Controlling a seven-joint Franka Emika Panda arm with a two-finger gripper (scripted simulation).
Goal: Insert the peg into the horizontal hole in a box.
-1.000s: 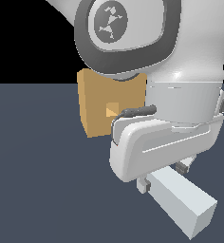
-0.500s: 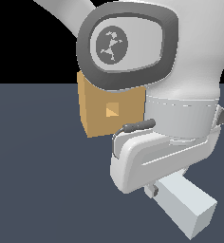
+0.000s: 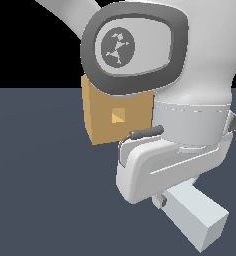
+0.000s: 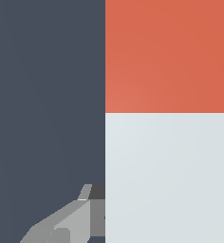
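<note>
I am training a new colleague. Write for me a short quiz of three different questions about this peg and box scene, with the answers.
1. True or false: the peg is already inside the hole.
2. Multiple choice: in the wrist view, the peg's two colours are A) red and white, B) blue and white, C) all tan.
3. Short answer: in the exterior view, what hides the upper part of the box?

Key:
1. False; its white end sticks out below the gripper, apart from the box.
2. A.
3. The robot arm.
</note>
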